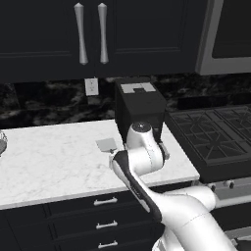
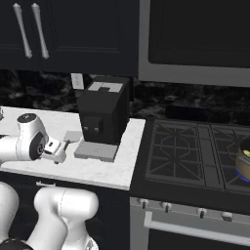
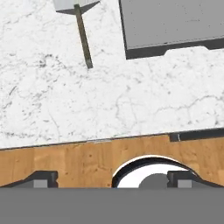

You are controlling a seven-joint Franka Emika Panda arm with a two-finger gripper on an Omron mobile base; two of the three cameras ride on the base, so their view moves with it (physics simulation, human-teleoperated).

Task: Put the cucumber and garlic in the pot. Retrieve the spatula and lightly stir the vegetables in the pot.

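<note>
The spatula (image 3: pixel 83 37) lies on the white marble counter, its grey blade (image 1: pixel 106 144) beside the coffee machine and its thin dark handle pointing toward the counter's front edge. My gripper (image 3: pixel 113 179) hovers above that front edge, a short way off the handle's tip, open with nothing between its fingertips (image 3: pixel 42 179). In the right base view the gripper (image 2: pixel 58 155) hangs just left of the spatula blade (image 2: pixel 73 135). The cream-tan pot (image 2: pixel 243 165) sits on the stove at the far right edge, with a yellow-green bit, likely the cucumber (image 2: pixel 247 154), inside. The garlic is hidden.
A black coffee machine (image 2: pixel 103 114) with a grey base tray (image 3: pixel 168 22) stands on the counter next to the spatula. The black stove (image 2: pixel 190 154) lies to the right. Dark cabinets hang above, and wooden floor (image 3: pixel 65 162) shows below the counter edge.
</note>
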